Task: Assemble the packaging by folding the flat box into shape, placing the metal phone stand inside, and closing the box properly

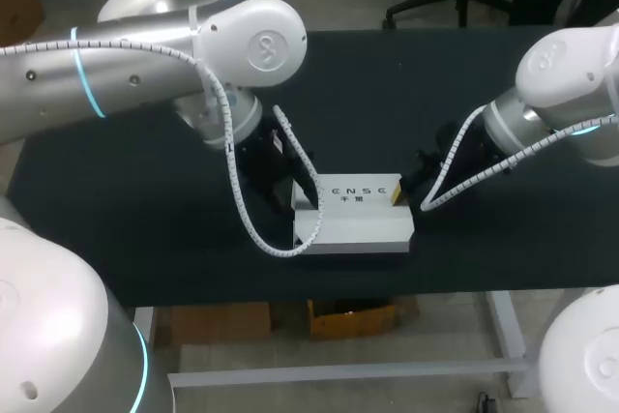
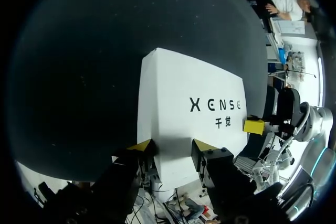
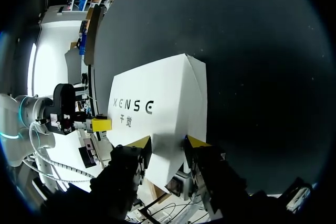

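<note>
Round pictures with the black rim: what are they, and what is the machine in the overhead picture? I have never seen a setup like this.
The machine is a robot with two arms, the left arm and the right arm, filmed from above and behind. Each round picture comes from a camera on one arm's wrist, looking out along its two yellow-tipped fingers. On the black table lies one white box, already folded into shape. The left pincer sits at one end of the box and the right pincer at the other, each with its fingers closed on that end. Both seem to be holding the box.
</note>
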You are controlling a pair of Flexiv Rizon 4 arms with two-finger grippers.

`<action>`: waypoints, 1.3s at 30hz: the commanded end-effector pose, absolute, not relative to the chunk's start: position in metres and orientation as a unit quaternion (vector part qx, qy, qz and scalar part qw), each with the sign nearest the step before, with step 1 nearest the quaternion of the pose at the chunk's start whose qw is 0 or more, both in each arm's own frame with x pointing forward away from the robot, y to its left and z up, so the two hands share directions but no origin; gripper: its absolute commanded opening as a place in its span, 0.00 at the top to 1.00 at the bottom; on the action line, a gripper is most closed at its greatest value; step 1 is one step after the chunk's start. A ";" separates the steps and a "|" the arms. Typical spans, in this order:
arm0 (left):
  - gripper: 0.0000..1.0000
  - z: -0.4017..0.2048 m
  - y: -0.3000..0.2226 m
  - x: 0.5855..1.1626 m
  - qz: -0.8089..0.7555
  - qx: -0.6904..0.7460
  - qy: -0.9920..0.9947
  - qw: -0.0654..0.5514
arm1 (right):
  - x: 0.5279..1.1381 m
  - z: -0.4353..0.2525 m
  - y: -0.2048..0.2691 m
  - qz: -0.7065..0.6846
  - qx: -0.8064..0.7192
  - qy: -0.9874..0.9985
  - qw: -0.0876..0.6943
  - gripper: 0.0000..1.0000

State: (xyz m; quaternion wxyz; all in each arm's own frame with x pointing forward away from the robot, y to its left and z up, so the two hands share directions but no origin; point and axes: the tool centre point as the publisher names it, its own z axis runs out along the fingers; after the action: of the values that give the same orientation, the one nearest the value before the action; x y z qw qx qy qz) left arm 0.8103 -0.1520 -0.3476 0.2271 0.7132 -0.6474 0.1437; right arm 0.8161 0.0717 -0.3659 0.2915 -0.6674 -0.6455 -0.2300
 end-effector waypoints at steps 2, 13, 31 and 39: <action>0.53 -0.345 -0.159 0.815 0.138 0.712 -0.648 0.231 | 0.817 -0.363 0.077 -0.228 -0.666 -0.646 0.295 0.61; 0.52 -0.342 -0.158 0.818 0.132 0.712 -0.647 0.240 | 0.819 -0.359 0.077 -0.224 -0.668 -0.643 0.299 0.61; 0.51 -0.338 -0.159 0.823 0.120 0.712 -0.645 0.250 | 0.822 -0.355 0.079 -0.216 -0.671 -0.640 0.305 0.59; 0.51 -0.335 -0.159 0.824 0.118 0.713 -0.644 0.251 | 0.823 -0.353 0.079 -0.214 -0.672 -0.638 0.310 0.58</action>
State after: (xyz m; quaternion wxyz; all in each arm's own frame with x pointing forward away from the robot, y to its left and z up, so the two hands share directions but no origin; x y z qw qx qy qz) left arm 0.8204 -0.1530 -0.3360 0.2484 0.7141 -0.6430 0.1222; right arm 0.8212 0.0751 -0.3549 0.3058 -0.6736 -0.6371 -0.2167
